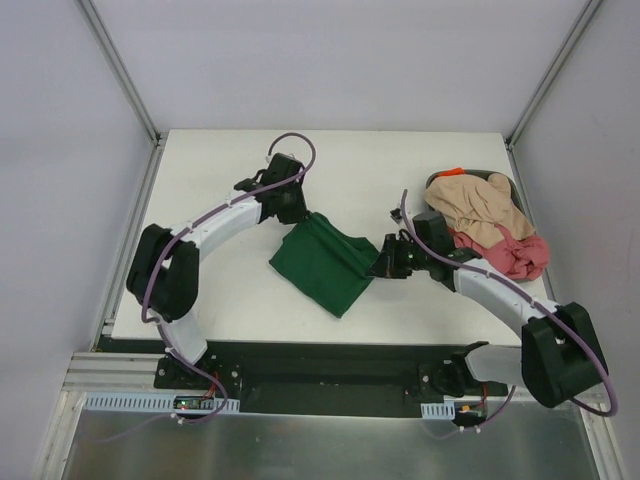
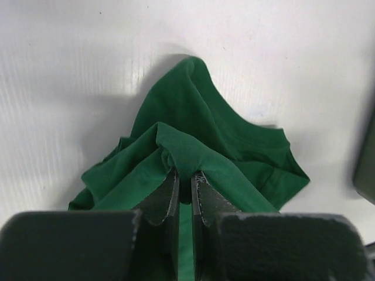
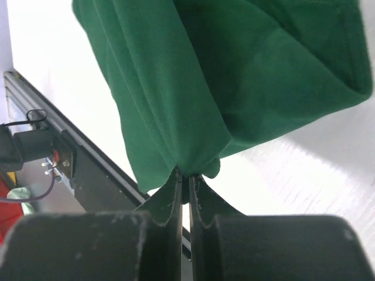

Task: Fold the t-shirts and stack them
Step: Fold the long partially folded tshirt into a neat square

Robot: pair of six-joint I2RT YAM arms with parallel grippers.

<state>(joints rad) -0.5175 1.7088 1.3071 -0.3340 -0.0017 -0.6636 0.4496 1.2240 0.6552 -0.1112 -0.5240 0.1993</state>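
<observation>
The dark green t-shirt (image 1: 326,262) hangs bunched between both grippers over the middle of the white table. My left gripper (image 1: 303,213) is shut on its far left corner; the pinched fold (image 2: 183,153) shows between my jaws in the left wrist view. My right gripper (image 1: 381,262) is shut on its right edge; the cloth (image 3: 193,88) hangs from my fingertips (image 3: 176,186) in the right wrist view. The beige t-shirt (image 1: 478,208) lies crumpled at the far right on top of the pink-red t-shirt (image 1: 520,254). An orange bit (image 1: 455,172) shows behind them.
A dark tray or basket rim (image 1: 505,180) shows under the pile at the right. The table's front edge (image 1: 300,345) meets a black rail. Grey walls and metal posts (image 1: 120,70) enclose the table.
</observation>
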